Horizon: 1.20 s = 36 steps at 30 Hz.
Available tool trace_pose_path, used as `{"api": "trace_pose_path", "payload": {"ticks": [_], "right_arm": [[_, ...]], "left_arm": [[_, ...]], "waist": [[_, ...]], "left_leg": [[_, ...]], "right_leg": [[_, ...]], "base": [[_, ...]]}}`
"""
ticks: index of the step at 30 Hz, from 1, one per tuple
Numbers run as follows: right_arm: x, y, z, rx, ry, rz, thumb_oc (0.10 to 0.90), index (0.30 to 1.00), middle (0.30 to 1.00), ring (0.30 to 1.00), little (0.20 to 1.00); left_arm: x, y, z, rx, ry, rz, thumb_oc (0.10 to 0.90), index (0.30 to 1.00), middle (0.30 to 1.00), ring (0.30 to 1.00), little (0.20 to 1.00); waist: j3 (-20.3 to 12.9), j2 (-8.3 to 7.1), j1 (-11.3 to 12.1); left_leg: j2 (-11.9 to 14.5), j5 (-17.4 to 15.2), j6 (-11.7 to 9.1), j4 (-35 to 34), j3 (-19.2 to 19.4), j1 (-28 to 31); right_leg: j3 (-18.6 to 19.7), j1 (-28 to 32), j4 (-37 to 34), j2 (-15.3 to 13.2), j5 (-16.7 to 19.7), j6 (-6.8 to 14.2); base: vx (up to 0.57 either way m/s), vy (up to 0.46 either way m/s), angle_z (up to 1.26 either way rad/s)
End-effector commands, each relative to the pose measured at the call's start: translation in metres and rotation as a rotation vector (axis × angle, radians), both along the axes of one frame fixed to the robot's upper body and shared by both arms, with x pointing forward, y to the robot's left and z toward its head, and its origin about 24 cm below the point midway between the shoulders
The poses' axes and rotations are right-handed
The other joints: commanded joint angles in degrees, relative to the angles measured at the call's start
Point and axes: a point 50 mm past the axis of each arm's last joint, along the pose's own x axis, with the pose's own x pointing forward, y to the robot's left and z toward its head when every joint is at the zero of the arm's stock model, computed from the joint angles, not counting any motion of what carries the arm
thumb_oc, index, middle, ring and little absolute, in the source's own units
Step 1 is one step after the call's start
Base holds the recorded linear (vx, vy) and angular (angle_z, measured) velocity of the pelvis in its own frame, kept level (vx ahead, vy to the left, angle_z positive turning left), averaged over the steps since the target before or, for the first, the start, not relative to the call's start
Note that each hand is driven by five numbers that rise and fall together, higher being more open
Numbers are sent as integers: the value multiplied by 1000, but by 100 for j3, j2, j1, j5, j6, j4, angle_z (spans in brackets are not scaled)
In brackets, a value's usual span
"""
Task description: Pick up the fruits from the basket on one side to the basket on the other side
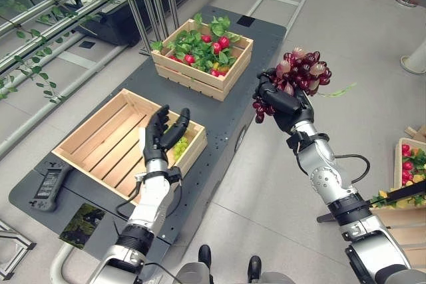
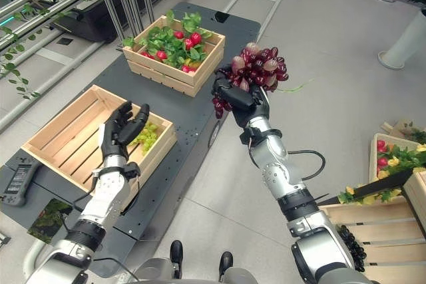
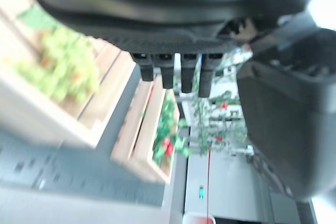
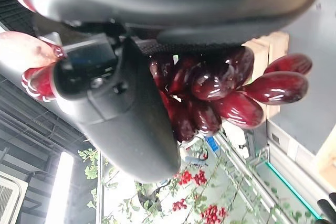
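Observation:
My right hand (image 1: 283, 103) is shut on a bunch of dark red grapes (image 1: 303, 68), held in the air past the dark table's right edge; its thumb (image 4: 113, 111) presses the glossy grapes (image 4: 220, 95). My left hand (image 1: 163, 134) hovers open, fingers straight, above the near wooden crate (image 1: 100, 141), next to a green grape bunch (image 1: 180, 145) lying in the crate's right corner. The far wooden crate (image 1: 229, 68) holds leaves and red fruits (image 1: 219, 43).
A dark low table (image 1: 226, 121) carries both crates. A black remote-like device (image 1: 48, 187) lies at its near left corner. Another crate with red fruit and yellow flowers (image 1: 413, 164) stands at the right. Metal racks and vines run along the back left.

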Motion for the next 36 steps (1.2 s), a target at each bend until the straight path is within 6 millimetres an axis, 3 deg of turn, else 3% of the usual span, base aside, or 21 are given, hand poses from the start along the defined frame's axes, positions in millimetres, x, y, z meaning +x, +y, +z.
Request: {"api": "trace_pose_path", "payload": {"ticks": [1,2,5,6,9,12,13,14,15,16,19,23,25,31,34,36], "right_arm": [[2,4,78,59,-360,41,400,300,300,300,300],[1,11,75,59,-359,67,400,300,300,300,300],[1,27,74,68,-352,88,400,300,300,300,300],[1,30,76,73,-355,73,400,300,300,300,300],[3,27,83,72,-345,49,400,300,300,300,300],[1,28,78,72,-334,62,400,300,300,300,300],[0,32,73,84,-324,100,400,300,300,300,300],[-1,35,70,90,-319,131,400,300,300,300,300],[-1,36,69,91,-317,137,400,300,300,300,300],[-3,41,66,94,-311,170,400,300,300,300,300],[-7,47,58,103,-291,234,400,300,300,300,300],[-11,54,47,118,-271,295,400,300,300,300,300],[-9,70,38,104,-216,371,400,300,300,300,300],[-3,80,27,76,-125,396,400,300,300,300,300],[-5,67,9,81,-57,368,400,300,300,300,300],[-8,58,-13,92,11,331,400,300,300,300,300]], "left_arm": [[10,-4,47,47,-267,-6,800,900,900,900,900],[8,-1,48,47,-272,18,800,900,900,900,900],[10,1,53,62,-277,22,800,900,900,900,900],[15,-1,57,63,-279,5,800,900,900,900,900],[26,-9,67,77,-287,-32,800,900,900,900,900],[19,-4,62,94,-286,-24,800,900,900,900,900],[17,6,61,102,-275,7,800,900,900,900,900],[15,12,61,110,-271,30,800,900,900,900,900],[15,14,61,111,-270,33,800,900,900,900,900],[13,21,63,123,-273,46,800,900,900,900,900],[11,25,61,135,-271,49,800,900,900,900,900],[9,27,54,139,-262,65,800,900,900,900,900],[13,29,54,144,-258,79,800,900,900,900,900],[20,20,56,73,-235,95,800,900,900,900,900],[16,7,50,64,-227,74,800,900,900,900,900],[11,3,42,52,-209,65,800,900,900,900,900]], "waist": [[-813,-377,-44],[-787,-330,-47],[-806,-105,-55],[-786,-42,-72],[-728,-26,-185],[-705,44,-290],[-684,87,-288],[-668,124,-251],[-662,133,-235],[-666,200,-193],[-743,258,-71],[-825,172,75],[-863,-3,203],[-797,-117,162],[-792,-136,68],[-788,-122,-19]], "left_leg": [[-789,-1262,28,2403,-603,-679],[-860,-1247,75,2463,-861,-669],[-891,-1227,153,1293,-1405,-252],[-828,-1067,130,931,-1369,-139],[-938,-999,153,525,-1603,55],[-923,-1042,185,134,-1448,379],[-877,-995,190,-39,-1240,498],[-820,-932,189,-124,-1067,533],[-805,-922,189,-151,-1028,556],[-699,-774,221,-191,-827,490],[-595,-664,282,2,-619,252],[-533,-741,293,338,-390,61],[-443,-938,170,821,-193,-105],[-181,-923,-115,1004,252,-268],[-167,-915,-120,964,258,-288],[-145,-912,-114,865,254,-191]], "right_leg": [[423,-171,574,-177,-184,-216],[544,-281,721,-140,-179,-227],[825,-431,901,58,-235,-180],[804,-455,912,95,-225,-149],[907,-713,700,-18,157,71],[719,-979,343,-145,603,264],[356,-1088,375,-199,694,336],[89,-1114,547,-246,629,354],[59,-1117,605,-248,592,355],[-88,-1078,1127,-289,388,323],[-111,-872,2020,-389,0,177],[-230,-450,1979,-642,-164,141],[-287,74,994,-861,-242,223],[-165,251,308,-690,-128,247],[-107,240,240,-627,-119,203],[-105,154,288,-598,-106,182]], "base": [[-253,149,-53],[-260,180,-95],[-212,154,-107],[-370,149,-55],[-260,119,-20],[-195,123,-28],[-232,75,-66],[-220,67,-84],[-283,62,-106],[-269,50,-105],[-257,4,-81],[-121,-128,-52],[-146,-323,-53],[-110,-117,-32],[-63,-43,-14],[-18,-11,-2]]}}
